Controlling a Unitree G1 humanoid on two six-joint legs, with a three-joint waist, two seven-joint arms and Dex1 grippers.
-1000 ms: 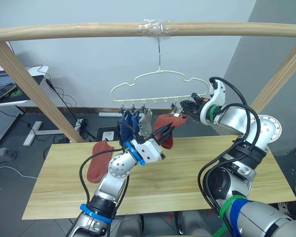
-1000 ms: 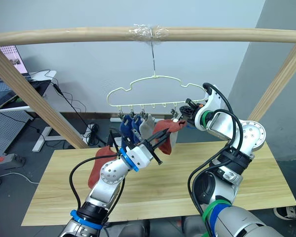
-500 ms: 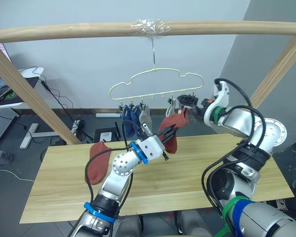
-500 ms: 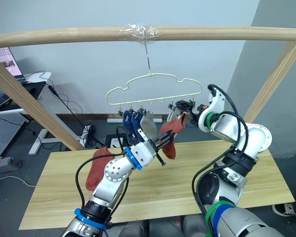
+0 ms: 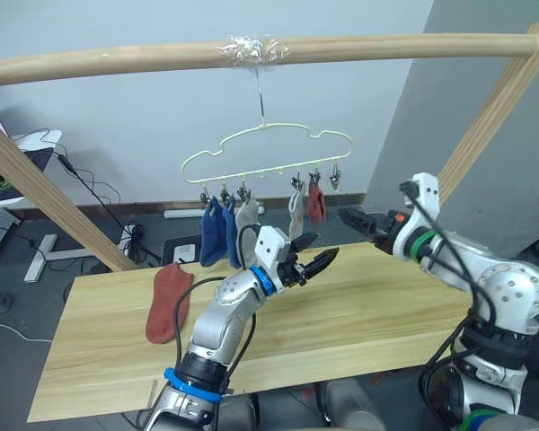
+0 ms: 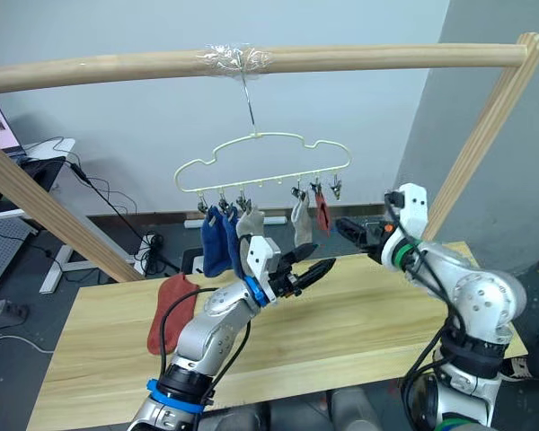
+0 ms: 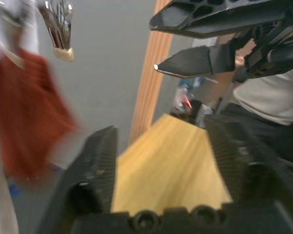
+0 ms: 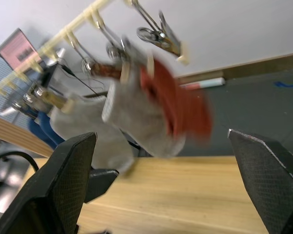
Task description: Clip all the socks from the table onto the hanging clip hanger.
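**One red sock left on the table, five on the hanger**

The hanger [image 5: 266, 148] hangs from the pole [image 5: 251, 52] with five socks clipped: two blue [image 5: 214, 235], a grey [image 5: 247, 215], a second grey [image 5: 295, 212] and a red sock [image 5: 316, 202]. The end clip [image 5: 336, 178], just beside the red sock, is empty. The last sock [image 5: 168, 289], rust-red, lies flat near the left end of the table [image 5: 359, 310].

Both grippers are empty. The left gripper [image 5: 313, 260] hovers above the table below the hanger, fingers spread wide. The right gripper [image 5: 352, 216] points toward the hanger from the right, fingers wide apart as the right wrist view shows.

Risks, as a judgement: the left arm must swing back to reach the lying sock, and its elbow or cable could brush the blue socks and set the hanger swinging. A swinging hanger would make the free end clip hard to catch. A shallow pinch on the flat sock may grab too little fabric and let it slip on the way up.
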